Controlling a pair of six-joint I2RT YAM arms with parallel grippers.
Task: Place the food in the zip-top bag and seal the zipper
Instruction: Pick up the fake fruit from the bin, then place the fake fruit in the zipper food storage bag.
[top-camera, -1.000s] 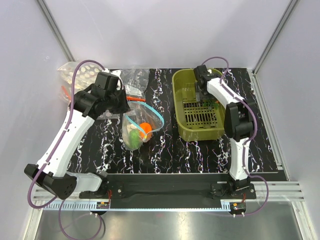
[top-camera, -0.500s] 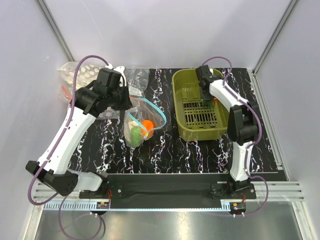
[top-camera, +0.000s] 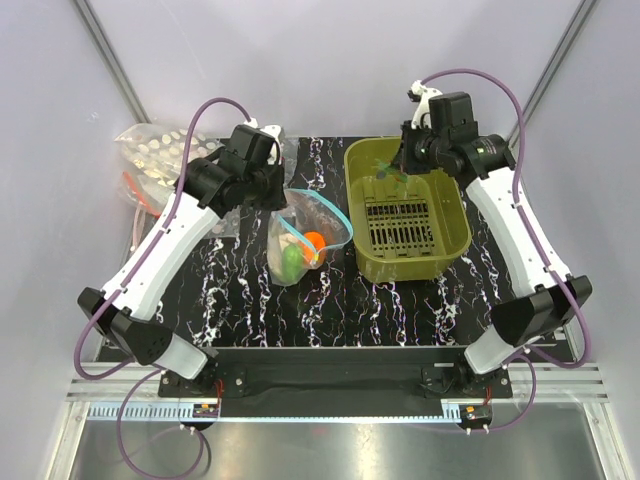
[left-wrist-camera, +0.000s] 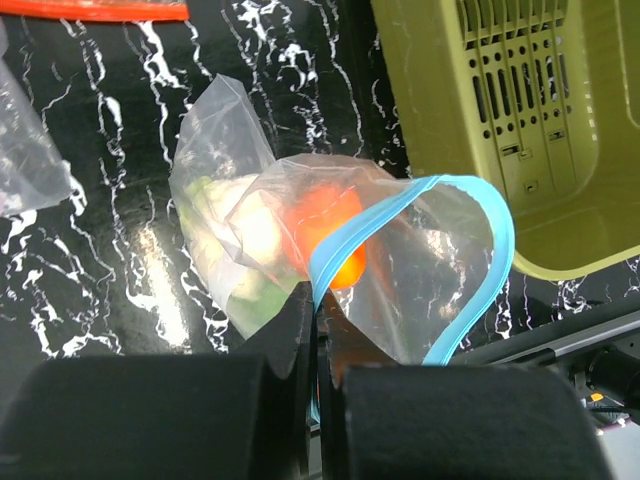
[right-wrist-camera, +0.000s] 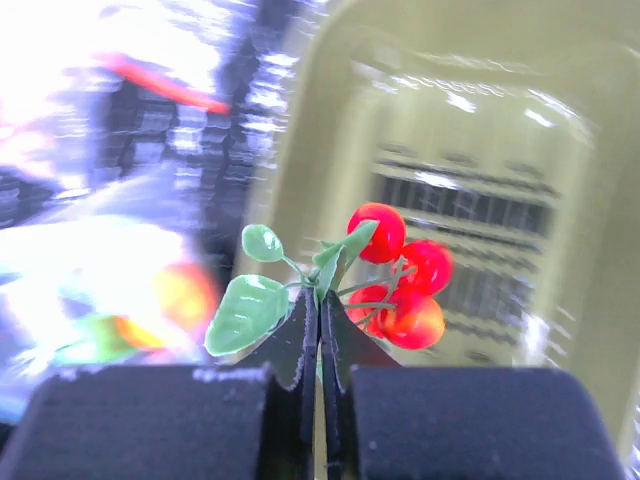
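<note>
The clear bag (top-camera: 308, 232) lies on the black, white-veined desk (top-camera: 400, 300), just left of the olive-green basket (top-camera: 455, 228). Its mouth stands open toward the basket. Inside the bag are a round orange piece (top-camera: 315, 240) and a green piece (top-camera: 292, 262). The left wrist view also shows a pale cream piece (left-wrist-camera: 250, 225), which the top view does not make clear.

The left jaws are closed on the teal-blue zipper strip (left-wrist-camera: 505, 245) at one side of the mouth.

The right jaws are closed on the stem of a small sprig of red cherries (right-wrist-camera: 400, 280) with green leaves, above the far left corner of the basket. The top view shows this sprig only as a small green spot. The basket has a slotted bottom.

On the far left, the top view shows a second clear bag with white round pieces (top-camera: 150, 152). The left wrist view shows an orange-red strip (left-wrist-camera: 90, 10) at its upper edge.
</note>
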